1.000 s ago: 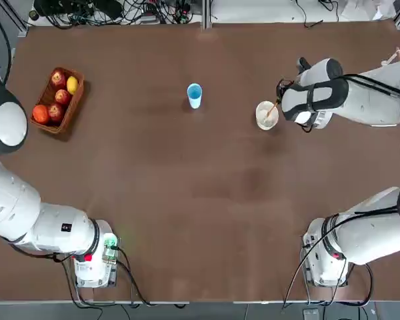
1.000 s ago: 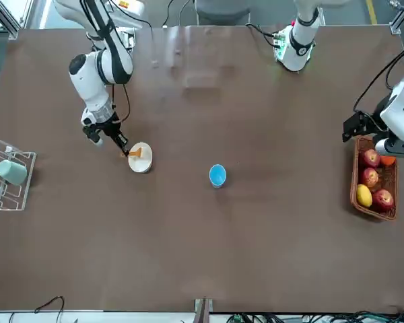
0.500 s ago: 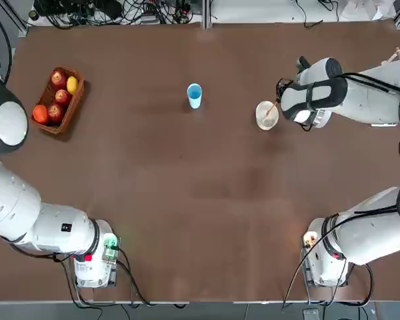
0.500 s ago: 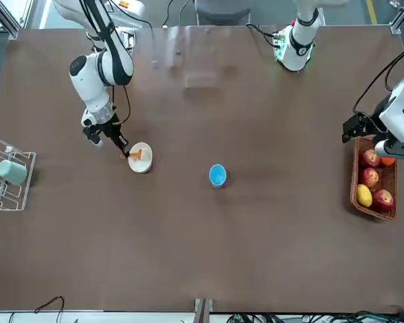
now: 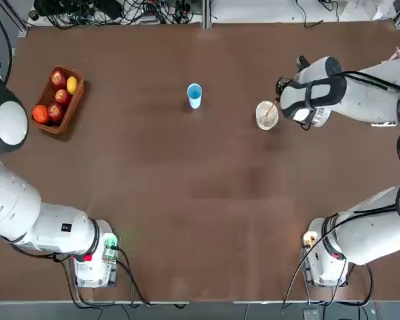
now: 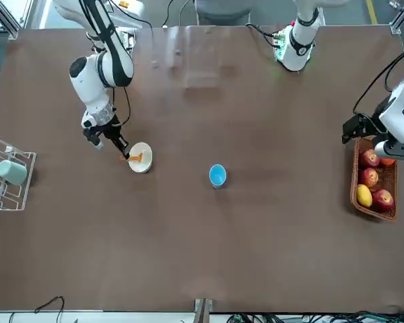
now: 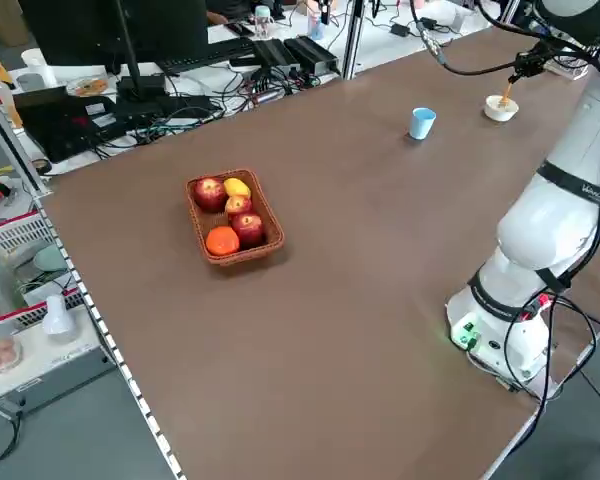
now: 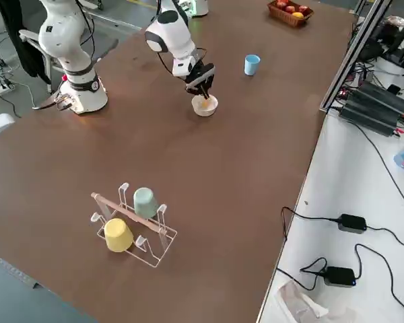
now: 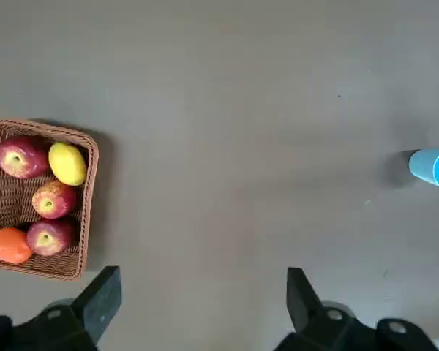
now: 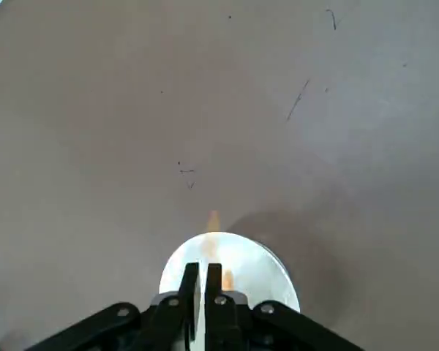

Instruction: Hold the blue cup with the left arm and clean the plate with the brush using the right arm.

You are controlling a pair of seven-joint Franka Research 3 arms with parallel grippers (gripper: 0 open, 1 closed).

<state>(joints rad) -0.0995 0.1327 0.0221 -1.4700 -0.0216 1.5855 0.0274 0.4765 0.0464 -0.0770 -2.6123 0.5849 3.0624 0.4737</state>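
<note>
Scrubbing well here would mean keeping the brush tip inside the plate and sweeping it around the bowl with light pressure, so the small white dish does not skid across the table. The right gripper sits over the plate's right rim at the far right of the table, fingers drawn almost together; the orange brush slants from them into the dish. Whether they are still pinching the handle or just letting go is hard to judge from these views.

That arm reaches in from the right edge, forearm low and folded sharply, wrist tipped so the fingers angle down toward the plate.

The left gripper hangs high above the table's left side, near the fruit basket, jaws wide apart and holding nothing. The blue cup stands upright and alone at the far middle, well apart from that gripper and left of the plate, so holding it remains undone.
</note>
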